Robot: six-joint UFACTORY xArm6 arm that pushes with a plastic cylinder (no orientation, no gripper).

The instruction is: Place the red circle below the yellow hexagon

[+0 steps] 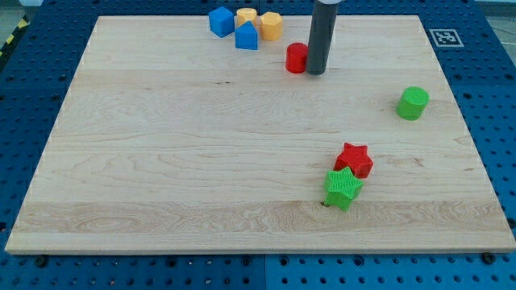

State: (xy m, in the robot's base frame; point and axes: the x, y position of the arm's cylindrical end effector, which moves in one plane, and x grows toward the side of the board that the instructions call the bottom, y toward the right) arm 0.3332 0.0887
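The red circle (297,58) sits near the view's top, right of centre. The yellow hexagon (271,26) lies up and to the left of it, at the board's top edge. My tip (316,72) stands right beside the red circle, on its right side, touching or nearly touching it. The rod rises straight up out of the view's top.
A blue cube (221,20), a blue house-shaped block (247,36) and another yellow block (246,16) cluster left of the hexagon. A green cylinder (413,103) is at the right. A red star (355,159) and a green star (343,188) touch at lower right.
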